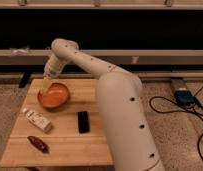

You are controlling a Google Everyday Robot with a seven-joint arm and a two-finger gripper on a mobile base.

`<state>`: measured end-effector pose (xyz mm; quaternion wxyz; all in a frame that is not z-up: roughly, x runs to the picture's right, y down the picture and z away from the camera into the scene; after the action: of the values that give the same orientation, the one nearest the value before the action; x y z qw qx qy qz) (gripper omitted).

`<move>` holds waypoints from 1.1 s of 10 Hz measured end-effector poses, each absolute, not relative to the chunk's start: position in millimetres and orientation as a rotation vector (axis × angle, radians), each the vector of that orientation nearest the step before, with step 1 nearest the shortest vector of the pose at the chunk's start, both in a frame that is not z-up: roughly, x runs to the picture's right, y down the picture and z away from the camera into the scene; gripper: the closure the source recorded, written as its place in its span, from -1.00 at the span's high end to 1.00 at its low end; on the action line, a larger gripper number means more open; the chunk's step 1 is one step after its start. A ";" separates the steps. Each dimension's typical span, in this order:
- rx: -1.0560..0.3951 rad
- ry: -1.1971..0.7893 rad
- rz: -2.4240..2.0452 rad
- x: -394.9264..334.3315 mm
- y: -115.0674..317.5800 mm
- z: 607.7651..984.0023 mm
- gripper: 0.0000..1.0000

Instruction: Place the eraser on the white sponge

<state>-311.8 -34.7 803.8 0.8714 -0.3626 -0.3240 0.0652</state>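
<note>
The eraser (83, 121) is a flat black bar lying on the wooden table (65, 152), near its middle, just right of and in front of the orange bowl (54, 96). My gripper (45, 85) hangs from the white arm over the bowl's far left rim, well away from the eraser. A pale shape shows at the gripper's end; I cannot tell if it is part of the gripper or something held. I see no white sponge lying on the table.
A long white carton with printed markings (37, 120) lies at the table's left. A dark red pepper-shaped object (38, 144) lies at the front left. My white body (125, 120) stands against the table's right side. Cables and a blue box (185, 96) lie on the floor at right.
</note>
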 end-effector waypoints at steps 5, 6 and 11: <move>-0.758 -0.677 0.136 -311.8 -34.7 803.8 0.60; -0.758 -0.677 0.136 -311.8 -34.7 803.8 0.60; -0.765 -0.666 0.110 -311.2 -35.6 803.3 0.60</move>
<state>-311.2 -35.6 803.3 0.8728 -0.3660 -0.3186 0.0527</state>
